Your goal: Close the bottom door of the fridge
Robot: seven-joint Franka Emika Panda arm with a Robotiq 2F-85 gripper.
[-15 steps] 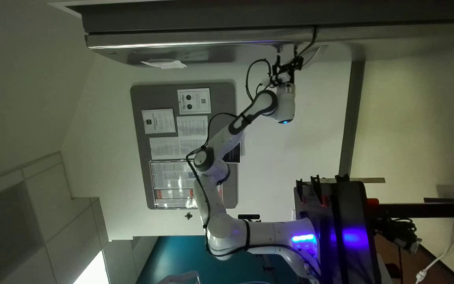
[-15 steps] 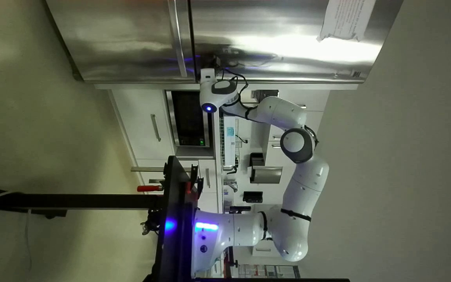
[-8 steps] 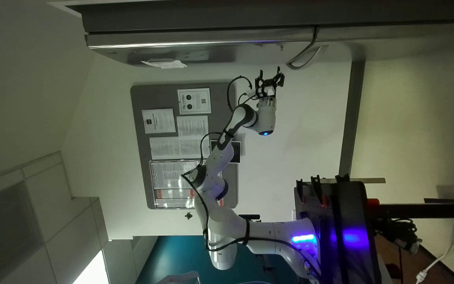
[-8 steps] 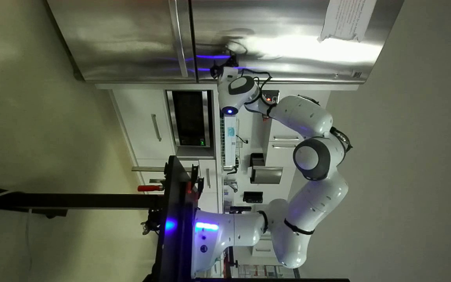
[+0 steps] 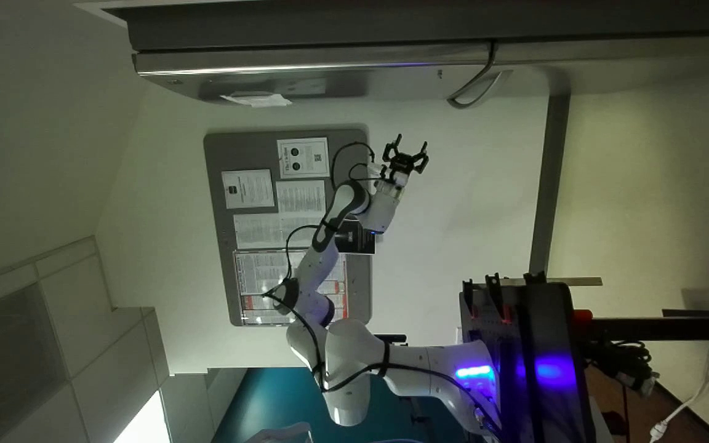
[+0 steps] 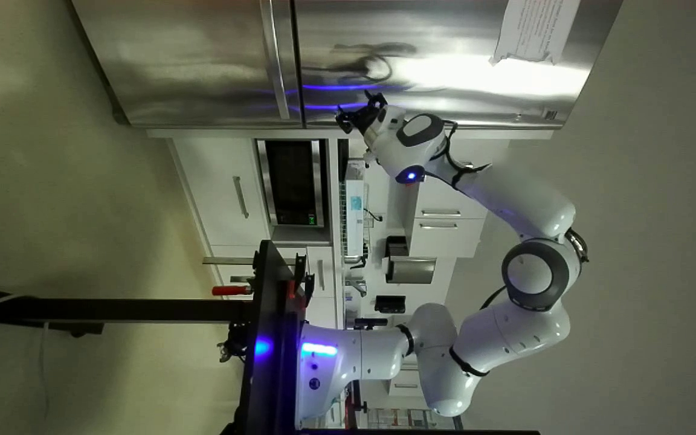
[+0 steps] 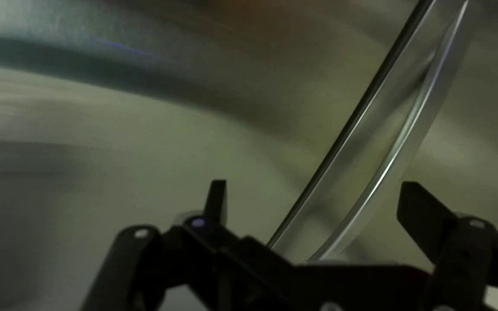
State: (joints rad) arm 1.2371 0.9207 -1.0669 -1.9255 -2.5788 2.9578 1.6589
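Note:
The fridge (image 5: pixel 330 79) is brushed steel and runs along the top of both exterior views, which lie on their side. Its bottom door (image 6: pixel 185 60) lines up flush with the upper door (image 6: pixel 420 42), with only a thin dark seam between them. A curved bar handle (image 6: pixel 272 60) sits on the bottom door beside that seam. My gripper (image 5: pixel 412 141) hangs in the air away from the fridge front, touching nothing. In the wrist view the gripper (image 7: pixel 314 183) is spread wide, with the seam and handle (image 7: pixel 398 138) seen beyond the gap.
A grey board with papers (image 5: pixel 302 157) is on the wall behind the arm. The arm stands on a dark table (image 6: pixel 269 338) with clamps. In an exterior view a kitchen counter with a microwave (image 6: pixel 292 181) lies behind. A paper (image 6: pixel 538 27) is taped to the upper door.
My gripper was close against the fridge front near the handle; it has drawn back, shifted toward the upper-door side and tilted. The handle is uncovered now. The doors look unmoved.

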